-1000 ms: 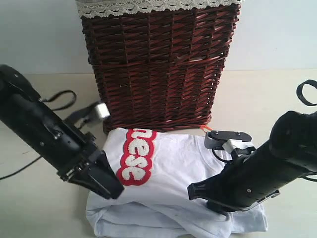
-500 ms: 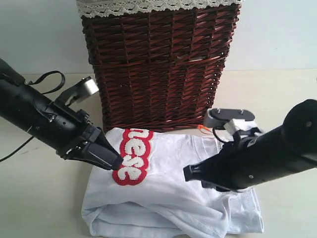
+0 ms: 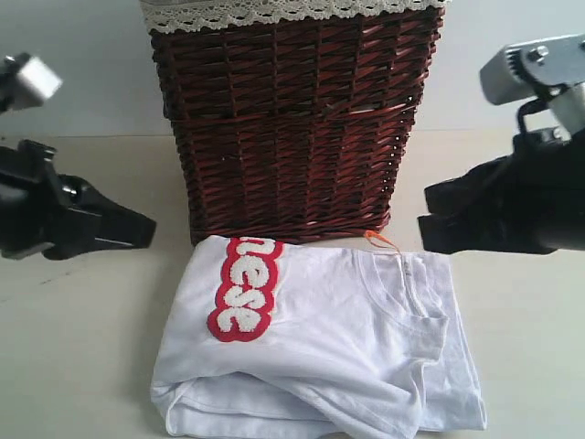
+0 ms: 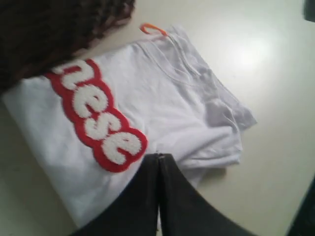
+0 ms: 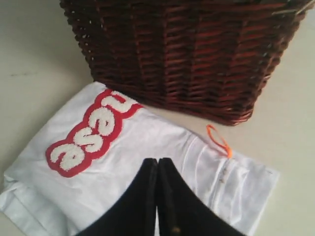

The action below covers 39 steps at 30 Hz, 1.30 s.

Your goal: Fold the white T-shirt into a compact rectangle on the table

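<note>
The white T-shirt (image 3: 320,347) lies folded into a rough rectangle on the table (image 3: 82,366), right in front of the basket. Its fuzzy red-outlined lettering (image 3: 245,288) faces up, and the collar with its orange neck tag (image 3: 377,239) sits at the far right corner. My left gripper (image 3: 146,229) hangs shut and empty above the table, left of the shirt. My right gripper (image 3: 428,219) is shut and empty too, raised above the shirt's right side. The shirt (image 4: 162,103) fills the left wrist view beyond the shut gripper (image 4: 159,156). In the right wrist view the shirt (image 5: 147,147) lies under the shut gripper (image 5: 158,161).
A dark red-brown wicker basket (image 3: 292,119) with a lace trim stands upright directly behind the shirt, touching or nearly touching its far edge. Bare table stretches to the left and right of the shirt.
Both grippers have let go of the shirt and pulled back, the left one leftward and up, the right one rightward and up. The left jaws closed. The shirt rests flatter.
</note>
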Each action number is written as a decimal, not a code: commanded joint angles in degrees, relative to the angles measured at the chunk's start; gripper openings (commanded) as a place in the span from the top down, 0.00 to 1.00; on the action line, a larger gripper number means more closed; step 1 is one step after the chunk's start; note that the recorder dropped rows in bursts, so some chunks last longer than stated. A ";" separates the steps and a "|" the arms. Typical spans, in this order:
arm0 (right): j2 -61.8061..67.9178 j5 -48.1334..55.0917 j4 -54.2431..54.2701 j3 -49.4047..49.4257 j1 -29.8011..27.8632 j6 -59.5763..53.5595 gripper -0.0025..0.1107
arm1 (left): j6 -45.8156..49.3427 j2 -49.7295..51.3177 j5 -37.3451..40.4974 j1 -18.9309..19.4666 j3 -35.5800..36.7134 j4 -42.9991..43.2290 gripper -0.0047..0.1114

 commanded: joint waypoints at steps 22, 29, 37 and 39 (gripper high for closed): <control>-49.44 34.72 -31.37 6.14 0.04 27.34 0.98 | -3.07 -46.77 -14.51 0.17 18.66 -0.14 0.96; -51.50 34.81 -31.56 6.02 0.04 27.24 0.98 | -3.07 -47.59 -14.51 0.17 18.66 -0.14 0.96; -51.50 34.81 -31.56 6.02 0.04 27.24 0.98 | 3.82 -53.11 -18.18 8.19 19.50 2.16 0.96; -51.50 34.81 -31.56 6.02 0.04 27.24 0.98 | 3.82 -55.12 -20.30 11.31 19.98 2.03 0.96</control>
